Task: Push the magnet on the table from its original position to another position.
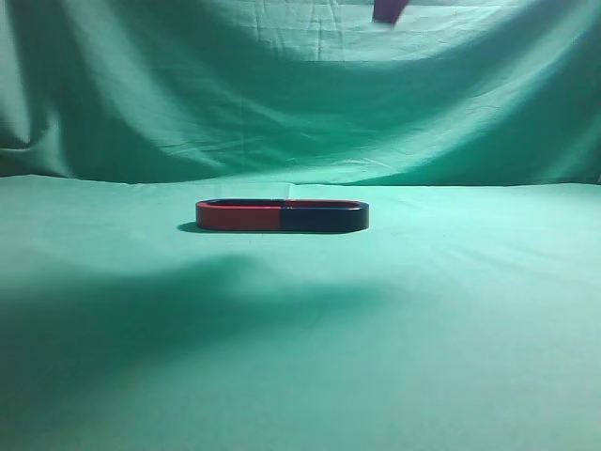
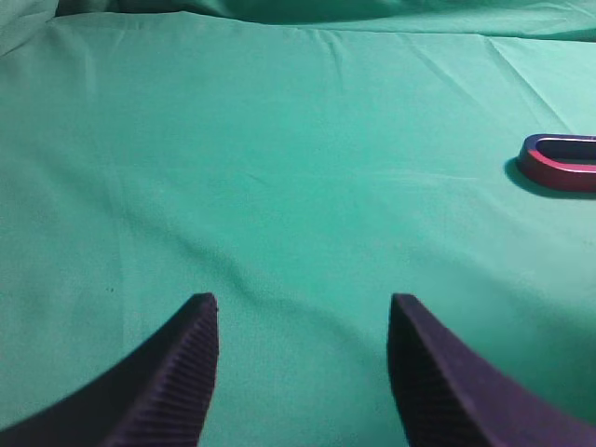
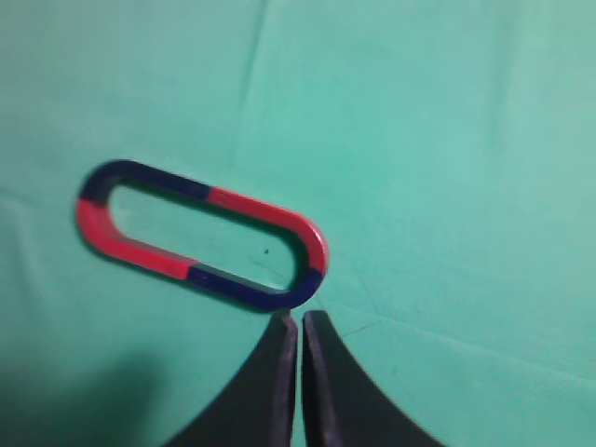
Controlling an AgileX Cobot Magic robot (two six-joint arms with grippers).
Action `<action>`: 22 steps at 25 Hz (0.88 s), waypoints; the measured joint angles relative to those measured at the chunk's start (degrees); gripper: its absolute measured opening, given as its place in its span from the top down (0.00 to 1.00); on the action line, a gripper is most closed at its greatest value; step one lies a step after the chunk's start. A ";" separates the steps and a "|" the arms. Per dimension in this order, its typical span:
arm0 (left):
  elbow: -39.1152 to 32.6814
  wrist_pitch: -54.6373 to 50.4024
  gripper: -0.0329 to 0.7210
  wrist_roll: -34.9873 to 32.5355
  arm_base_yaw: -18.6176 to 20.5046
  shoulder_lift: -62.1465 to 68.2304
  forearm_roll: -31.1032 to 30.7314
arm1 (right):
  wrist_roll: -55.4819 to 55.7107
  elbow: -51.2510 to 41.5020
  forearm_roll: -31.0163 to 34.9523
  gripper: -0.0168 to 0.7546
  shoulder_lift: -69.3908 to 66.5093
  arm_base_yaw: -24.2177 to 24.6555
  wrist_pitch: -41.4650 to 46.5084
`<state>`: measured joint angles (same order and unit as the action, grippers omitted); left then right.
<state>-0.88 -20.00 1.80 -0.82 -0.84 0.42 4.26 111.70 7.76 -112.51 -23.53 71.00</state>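
The magnet (image 1: pixel 324 218) lies flat on the table (image 1: pixel 300 357), navy side facing the exterior camera, red arm behind. It is joined end to end with a second U-shaped magnet (image 1: pixel 238 217) showing a red side, and the two form one oval. In the right wrist view the magnet (image 3: pixel 279 296) is the oval's right half and the other magnet (image 3: pixel 102 228) the left half. My right gripper (image 3: pixel 300 318) is shut and empty, its tips high above the table. My left gripper (image 2: pixel 303 307) is open and empty over bare cloth, left of the red magnet's end (image 2: pixel 559 166).
Wrinkled green cloth covers the table and rises as a backdrop (image 1: pixel 282 85) behind the magnets. A dark piece of an arm (image 1: pixel 388 9) shows at the top edge of the exterior view. A broad shadow lies on the cloth at front left.
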 joint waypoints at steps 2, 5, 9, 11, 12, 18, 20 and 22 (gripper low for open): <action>0.00 0.00 0.46 0.00 0.00 0.00 0.00 | 0.23 -1.69 -0.27 0.98 4.45 0.00 0.14; 0.00 0.00 0.46 0.00 0.00 0.00 0.00 | 0.94 -6.78 -0.64 0.98 12.18 0.00 0.27; 0.00 0.00 0.46 0.00 0.00 0.00 0.00 | 1.41 -16.61 -1.12 0.98 22.20 0.00 0.62; 0.00 0.00 0.46 0.00 0.00 0.00 0.00 | 2.02 -21.92 -1.62 0.98 26.98 0.00 0.62; 0.00 0.00 0.46 0.00 0.00 0.00 0.00 | 2.54 -25.04 -1.73 0.98 28.99 0.00 0.62; 0.00 0.00 0.46 0.00 0.00 0.00 0.00 | 3.16 -43.56 -1.85 0.98 44.76 0.00 -4.68; 0.00 0.00 0.46 0.00 0.00 0.00 0.00 | 3.06 -49.50 -1.85 0.98 50.17 0.00 -8.27; 0.00 0.00 0.46 0.00 0.00 0.00 0.00 | 2.73 -54.29 -1.85 0.98 56.09 0.00 -11.94</action>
<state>-0.88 -20.00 1.80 -0.82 -0.84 0.42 6.99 57.40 5.92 -56.42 -23.53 59.07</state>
